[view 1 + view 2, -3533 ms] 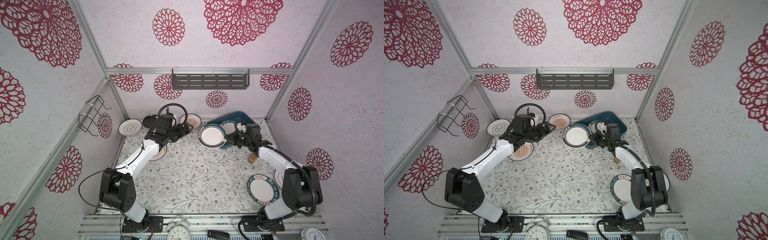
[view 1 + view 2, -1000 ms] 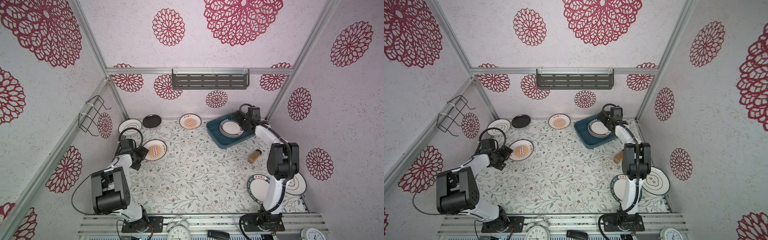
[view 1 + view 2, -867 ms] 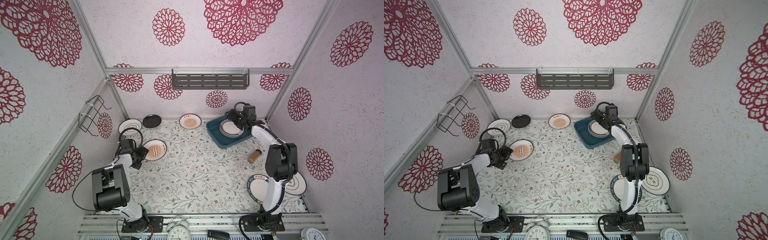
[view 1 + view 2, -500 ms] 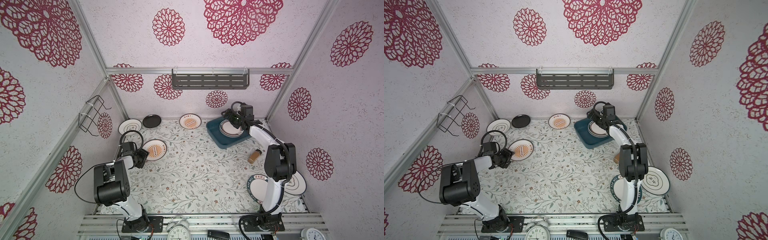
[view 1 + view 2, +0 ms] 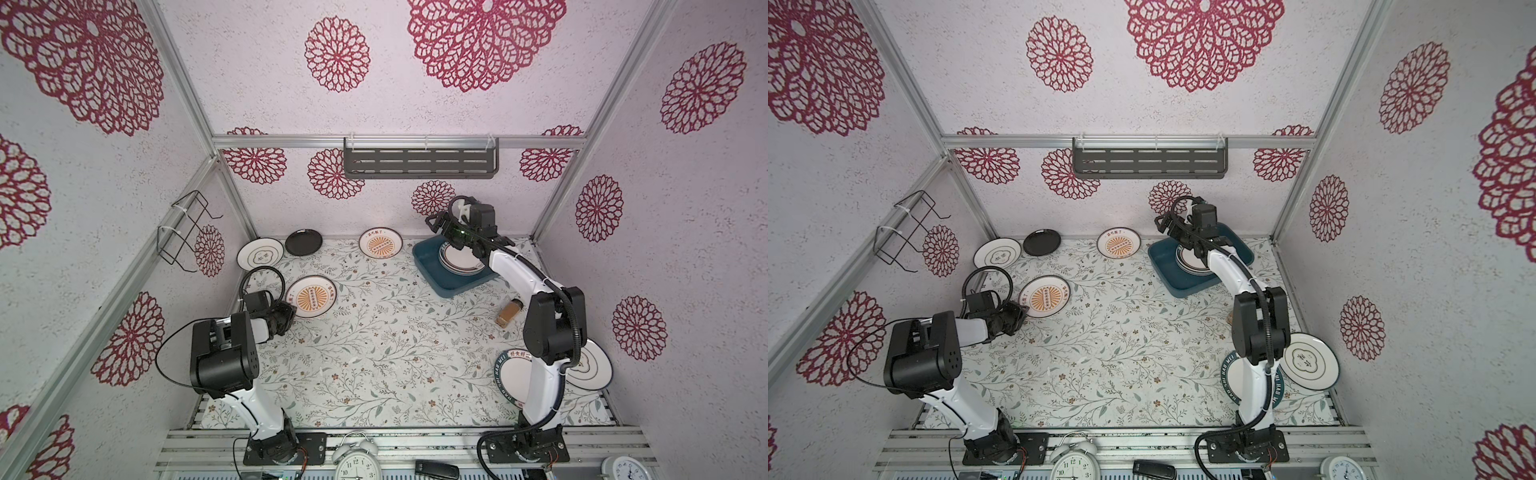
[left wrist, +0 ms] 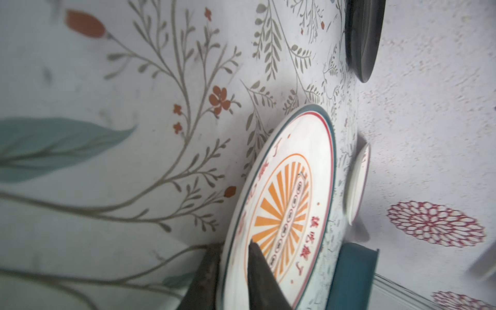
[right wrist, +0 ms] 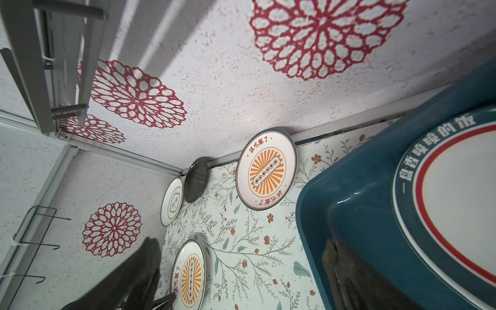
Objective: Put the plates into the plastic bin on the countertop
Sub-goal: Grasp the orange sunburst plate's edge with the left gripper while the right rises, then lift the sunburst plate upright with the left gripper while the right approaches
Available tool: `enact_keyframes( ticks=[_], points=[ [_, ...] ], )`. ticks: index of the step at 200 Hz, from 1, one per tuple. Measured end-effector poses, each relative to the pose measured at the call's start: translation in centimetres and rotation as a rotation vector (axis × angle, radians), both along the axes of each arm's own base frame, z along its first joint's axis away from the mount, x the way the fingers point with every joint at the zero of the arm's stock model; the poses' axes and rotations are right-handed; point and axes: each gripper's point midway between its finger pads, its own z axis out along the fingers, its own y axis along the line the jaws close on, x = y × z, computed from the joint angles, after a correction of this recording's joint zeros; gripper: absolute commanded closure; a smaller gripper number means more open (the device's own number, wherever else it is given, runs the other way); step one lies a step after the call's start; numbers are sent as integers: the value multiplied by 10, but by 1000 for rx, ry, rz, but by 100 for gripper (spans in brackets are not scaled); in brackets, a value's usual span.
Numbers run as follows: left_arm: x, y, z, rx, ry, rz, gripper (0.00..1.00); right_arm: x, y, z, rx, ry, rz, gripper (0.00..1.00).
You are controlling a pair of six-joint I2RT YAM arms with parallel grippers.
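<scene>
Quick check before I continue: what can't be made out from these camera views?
- Number of plates in the bin: the right arm covers part of them in both top views, and the right wrist view's edge cuts them off.
- Teal-rimmed plate near the right arm's base: the arm hides much of it in both top views.
- Small brown jar: too small to identify in a top view.

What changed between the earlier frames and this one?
The left tool pulled back from the rear centre to the left and closed on the rim of the near sunburst plate. The teal-rimmed plate went from the edge of the bin into it; the right tool, open, moved to its rear corner. The black plate and the rest stayed put.
</scene>
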Motion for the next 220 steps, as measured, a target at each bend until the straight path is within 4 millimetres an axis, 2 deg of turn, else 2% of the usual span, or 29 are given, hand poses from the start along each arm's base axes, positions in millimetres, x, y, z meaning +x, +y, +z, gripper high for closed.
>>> enact_keyframes(
  ticks=[47,70,88,111,139,173,195,220],
  points=[
    [6,-3,9,-21,-49,-7,100,0,0,0,1,0,1,1],
    [4,-3,14,-23,-48,-7,100,-1,0,-4,1,3,2,1],
    [1,-4,21,-22,-37,-7,100,-7,-2,-16,-4,25,3,1],
    [4,-6,41,-7,-39,-16,100,-22,-6,-31,-13,60,3,1],
    [20,-15,84,31,-105,-61,100,-43,-11,-38,-16,80,3,1],
    [33,-48,137,60,-194,-150,100,-73,-17,-33,4,76,8,1],
    [35,-81,155,58,-205,-229,100,-94,-23,-36,24,75,-5,1],
    [32,-123,165,45,-197,-322,100,-118,-28,-46,45,101,-10,1]
  ],
)
